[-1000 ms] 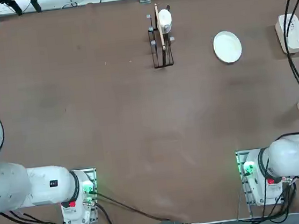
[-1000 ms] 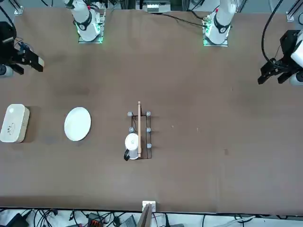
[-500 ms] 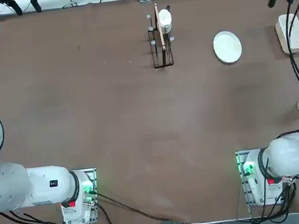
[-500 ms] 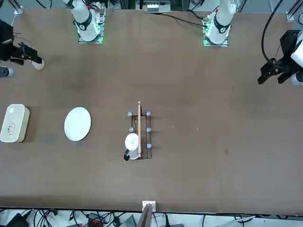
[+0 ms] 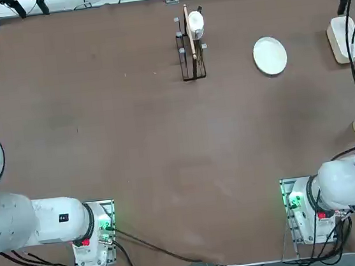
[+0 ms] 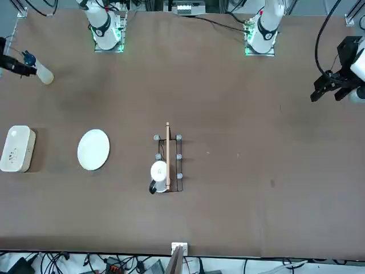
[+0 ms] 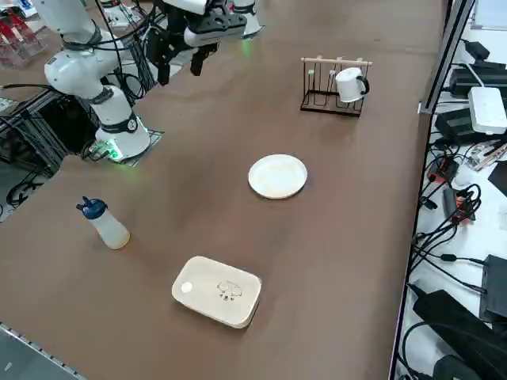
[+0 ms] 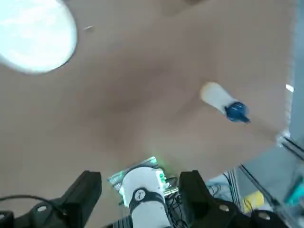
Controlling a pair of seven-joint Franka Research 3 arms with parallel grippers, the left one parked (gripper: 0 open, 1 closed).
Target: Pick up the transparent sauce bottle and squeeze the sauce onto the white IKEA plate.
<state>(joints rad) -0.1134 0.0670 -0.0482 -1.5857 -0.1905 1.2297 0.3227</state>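
One white plate (image 7: 277, 176) resting; one dish (image 7: 217, 291), one bottle (image 7: 109, 229) sitting right of plate. One rack (image 7: 323, 108) standing left of plate, holding one mug (image 7: 348, 85).

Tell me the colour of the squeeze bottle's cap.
The cap is dark blue; it shows best in the right side view.

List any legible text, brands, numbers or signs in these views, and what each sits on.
No words or numbers legible anywhere.
Cream-white dish: small line drawing on its top, no text I can make out.
Right arm: round mark near its base, too small to read.
White plate, sauce bottle, white mug: no text visible.
Right gripper: jaws open above the table, no readable marking.
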